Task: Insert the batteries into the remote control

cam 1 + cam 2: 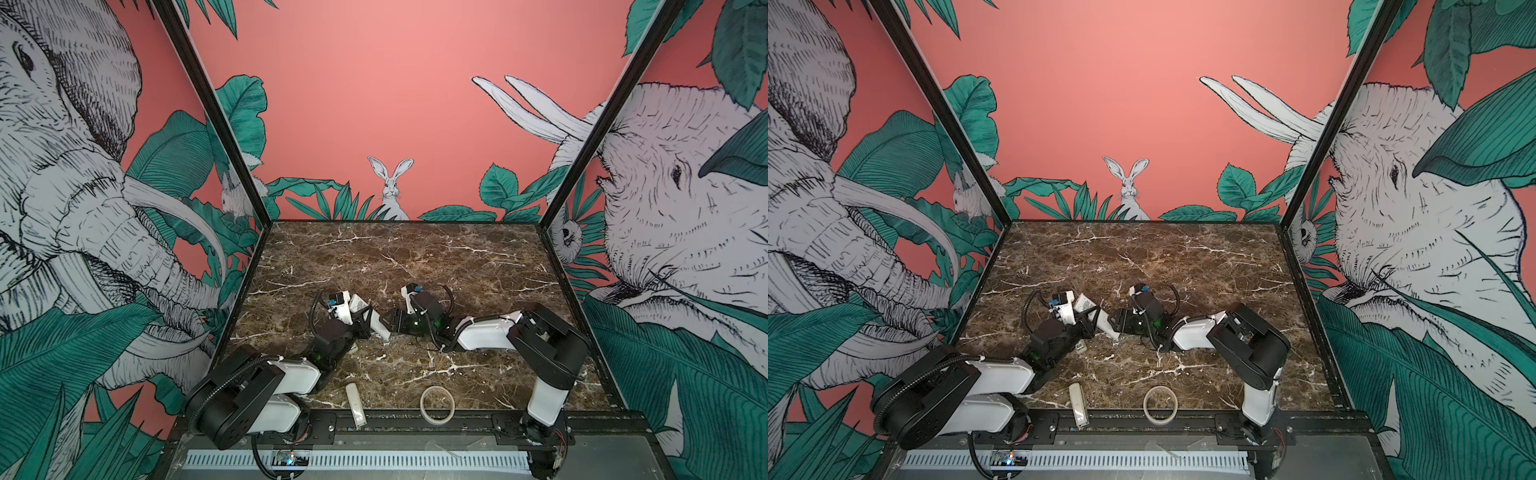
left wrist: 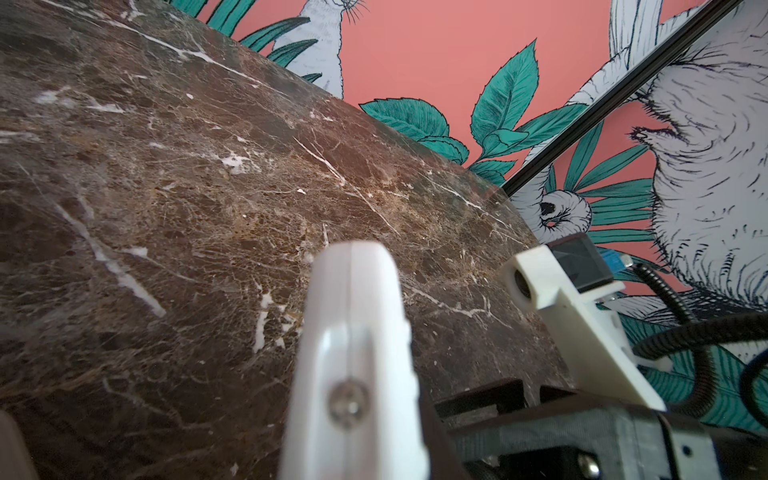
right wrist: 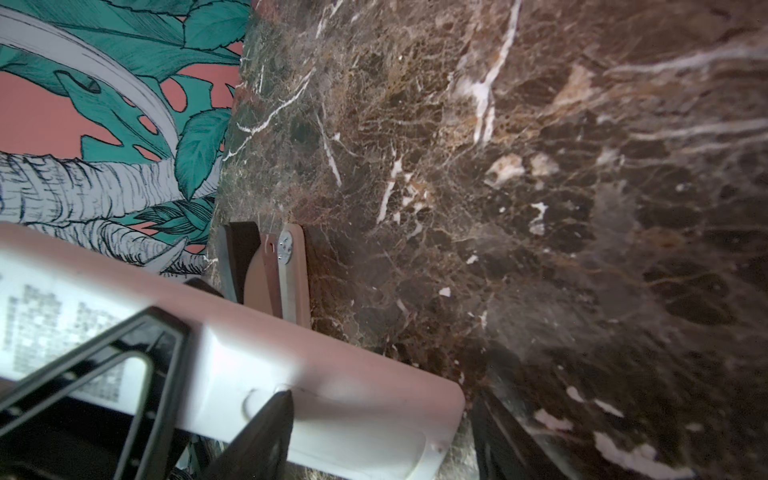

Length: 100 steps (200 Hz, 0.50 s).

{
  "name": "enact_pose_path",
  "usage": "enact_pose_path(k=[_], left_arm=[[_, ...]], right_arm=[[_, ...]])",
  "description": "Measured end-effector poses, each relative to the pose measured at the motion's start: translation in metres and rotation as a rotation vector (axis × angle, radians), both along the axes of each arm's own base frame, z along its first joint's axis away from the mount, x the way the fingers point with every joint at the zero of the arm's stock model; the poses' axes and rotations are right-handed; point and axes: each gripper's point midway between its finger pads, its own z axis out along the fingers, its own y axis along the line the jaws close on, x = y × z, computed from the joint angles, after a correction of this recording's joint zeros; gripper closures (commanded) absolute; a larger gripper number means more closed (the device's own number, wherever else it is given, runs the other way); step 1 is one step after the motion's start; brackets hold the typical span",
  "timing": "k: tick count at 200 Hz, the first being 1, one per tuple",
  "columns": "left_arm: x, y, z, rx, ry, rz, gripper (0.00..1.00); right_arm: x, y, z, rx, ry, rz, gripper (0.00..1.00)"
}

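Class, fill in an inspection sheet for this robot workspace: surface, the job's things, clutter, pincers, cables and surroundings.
Surface: brown marble tabletop with white veins.
Job's things: remote control held tilted between the arms, labelled back showing. Batteries: nothing seen.
Clutter: small cream remote and tape roll at the near edge. Small pale piece under the left arm, too small to identify.
Pincers: left pincer shut on the remote control. Right pincer open, one fingertip seemingly touching the remote's back near its end.
Cables: black ribbed hoses loop at both wrists.
Surroundings: pink jungle-mural walls with elephants and a rabbit, and black frame posts.
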Motion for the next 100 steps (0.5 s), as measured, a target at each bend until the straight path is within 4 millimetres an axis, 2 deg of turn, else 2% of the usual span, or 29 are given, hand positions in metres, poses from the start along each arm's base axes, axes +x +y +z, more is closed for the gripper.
enact_pose_path(k=[100], left_arm=[[0.003,0.007,0.000,0.001,-0.007,0.049,1.00]], right_arm=[[0.003,0.012,0.001,0.058,0.017,0.016,0.31]])
